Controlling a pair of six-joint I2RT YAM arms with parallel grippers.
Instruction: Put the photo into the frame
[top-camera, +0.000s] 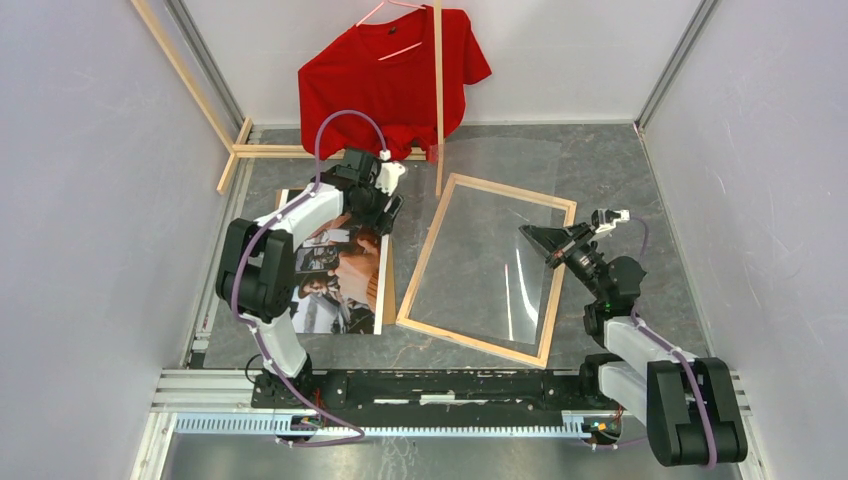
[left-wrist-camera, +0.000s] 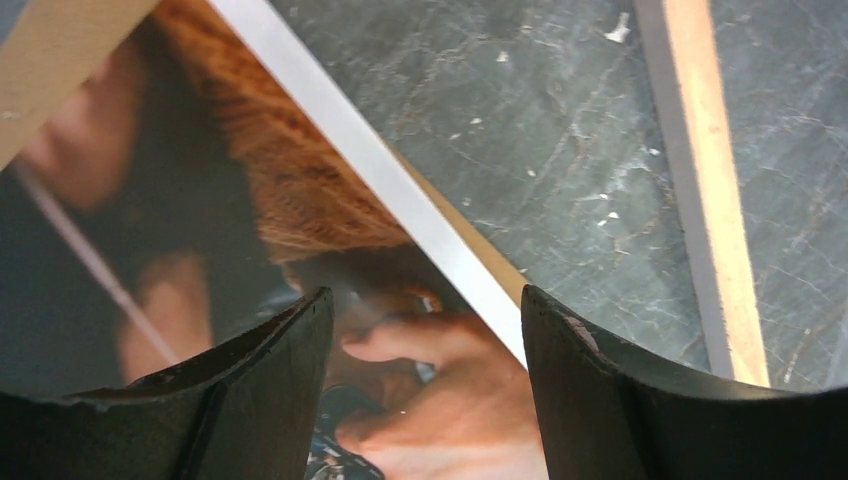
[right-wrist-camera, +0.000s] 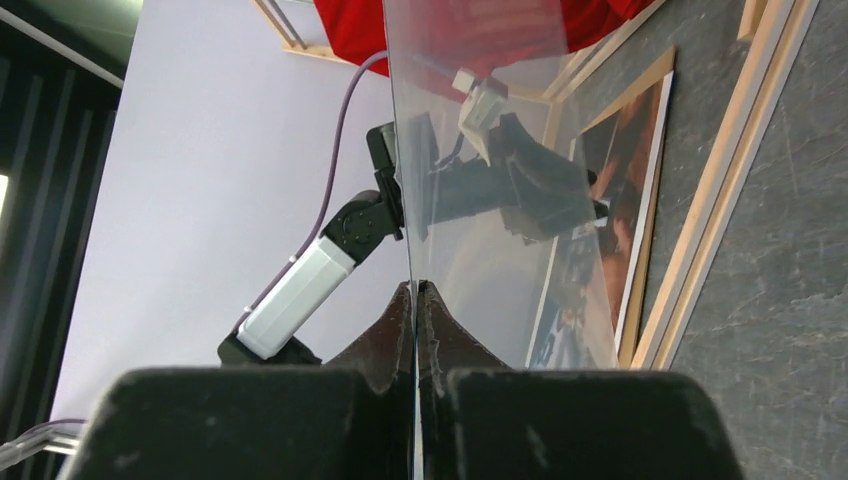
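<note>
The photo (top-camera: 340, 270) lies face up on the table at the left, on a brown cardboard sheet (top-camera: 388, 292). My left gripper (top-camera: 388, 222) hovers open low over the photo's far right part; its fingers (left-wrist-camera: 590, 400) straddle the print's white border (left-wrist-camera: 400, 200) without gripping it. The frame (top-camera: 492, 345) lies flat in the middle, pale wood face up. Over it, tilted up on one edge, is a clear pane (top-camera: 495, 200), and my right gripper (top-camera: 550, 255) is shut on that pane's right edge. In the right wrist view the pane (right-wrist-camera: 480, 150) rises from the closed fingertips (right-wrist-camera: 400, 320).
A red T-shirt (top-camera: 390, 75) hangs on a wooden clothes rack at the back, one pole (top-camera: 438, 100) coming down near the frame's far corner. The rack's base bars (top-camera: 270, 152) lie at the back left. Grey walls close in both sides.
</note>
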